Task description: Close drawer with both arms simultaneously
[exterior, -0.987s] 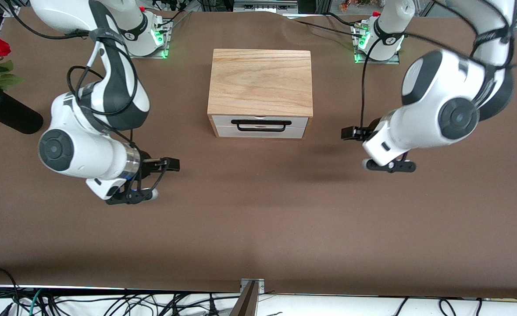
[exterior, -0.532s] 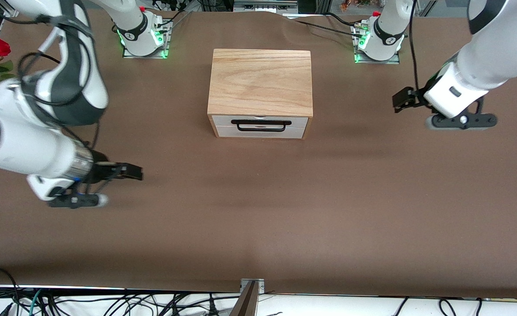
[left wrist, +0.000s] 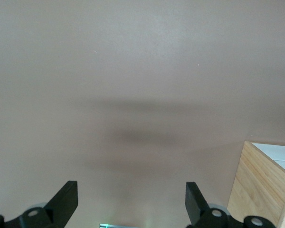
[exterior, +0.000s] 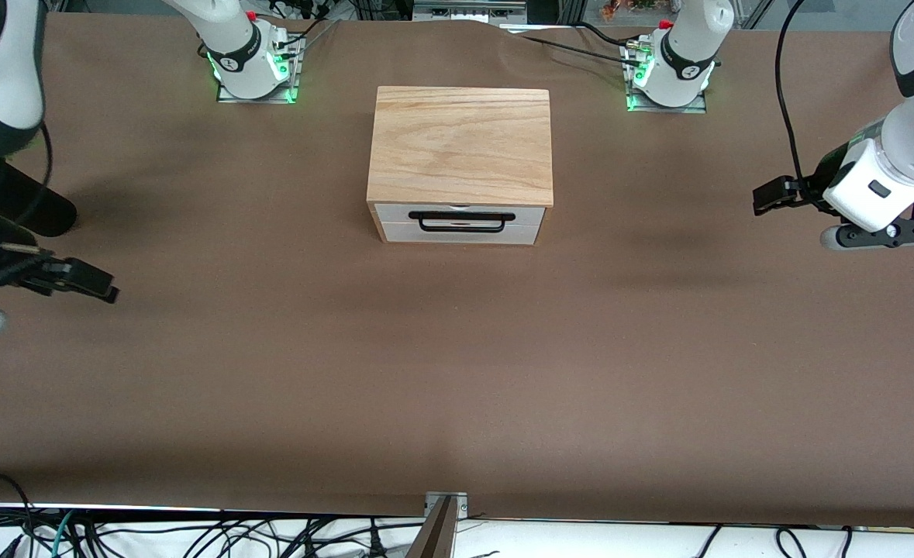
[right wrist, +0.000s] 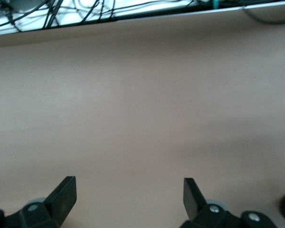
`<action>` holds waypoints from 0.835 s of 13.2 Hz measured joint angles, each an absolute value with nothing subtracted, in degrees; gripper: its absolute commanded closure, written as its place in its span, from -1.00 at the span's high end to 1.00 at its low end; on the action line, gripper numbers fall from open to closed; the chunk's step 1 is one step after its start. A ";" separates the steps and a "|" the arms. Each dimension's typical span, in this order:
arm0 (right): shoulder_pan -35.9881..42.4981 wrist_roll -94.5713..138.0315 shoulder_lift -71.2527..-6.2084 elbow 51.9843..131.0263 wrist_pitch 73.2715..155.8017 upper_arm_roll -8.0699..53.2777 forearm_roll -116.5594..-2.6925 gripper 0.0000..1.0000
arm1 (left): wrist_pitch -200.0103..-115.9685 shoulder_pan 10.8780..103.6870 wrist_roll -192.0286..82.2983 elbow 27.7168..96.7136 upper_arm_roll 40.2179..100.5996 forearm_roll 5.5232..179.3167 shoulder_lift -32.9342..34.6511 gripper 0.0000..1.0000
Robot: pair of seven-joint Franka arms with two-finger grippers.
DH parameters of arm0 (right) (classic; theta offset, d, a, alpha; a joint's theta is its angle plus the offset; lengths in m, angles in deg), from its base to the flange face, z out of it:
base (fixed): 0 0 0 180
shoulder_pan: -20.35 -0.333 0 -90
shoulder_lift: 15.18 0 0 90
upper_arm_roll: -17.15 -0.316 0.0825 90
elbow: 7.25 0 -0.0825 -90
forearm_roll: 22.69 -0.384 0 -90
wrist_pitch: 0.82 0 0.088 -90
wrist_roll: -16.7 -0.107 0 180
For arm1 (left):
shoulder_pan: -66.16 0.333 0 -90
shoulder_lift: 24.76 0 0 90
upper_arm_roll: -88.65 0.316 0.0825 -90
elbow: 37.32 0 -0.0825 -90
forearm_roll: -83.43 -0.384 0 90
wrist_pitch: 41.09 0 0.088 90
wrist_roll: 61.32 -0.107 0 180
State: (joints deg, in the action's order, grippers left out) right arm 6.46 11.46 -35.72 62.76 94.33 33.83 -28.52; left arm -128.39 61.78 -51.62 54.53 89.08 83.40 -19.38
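The small oak box [exterior: 460, 143] stands mid-table, near the arms' bases. The drawer [exterior: 460, 222] has a white front and a black bar handle, and its front sits in line with the box's front edge. My left gripper [exterior: 770, 198] hangs open and empty over bare table toward the left arm's end, well apart from the box. In the left wrist view the left gripper [left wrist: 131, 199] is wide open, with a corner of the box [left wrist: 261, 185] beside it. My right gripper [exterior: 88, 283] is open and empty at the right arm's end. The right wrist view shows the right gripper [right wrist: 128, 194] over bare brown table.
A black vase [exterior: 26, 209] lies near the right gripper, partly hidden by the right arm. The table's edge with loose cables [right wrist: 85, 12] shows in the right wrist view. The two arm bases [exterior: 251, 58] [exterior: 670, 66] stand on either side of the box.
Both arms have swung outward, away from the drawer, each toward its own end of the table. The box and drawer have not moved.
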 measured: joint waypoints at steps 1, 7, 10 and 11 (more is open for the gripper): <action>6.88 11.46 -34.11 63.68 94.25 33.04 -26.41 1.00 | -128.77 61.77 -51.62 54.52 88.87 83.40 -19.39 1.00; 14.65 11.47 -28.08 70.96 94.27 24.71 -21.89 1.00 | -130.25 61.74 -51.57 53.38 88.58 84.68 -19.40 1.00; 15.55 11.47 -26.50 73.03 94.02 22.86 -21.89 1.00 | -130.25 61.73 -51.56 52.59 88.58 84.70 -19.39 1.00; 15.55 11.47 -26.51 73.11 93.62 22.71 -21.89 1.00 | -130.25 61.74 -51.56 52.58 88.58 84.70 -19.39 1.00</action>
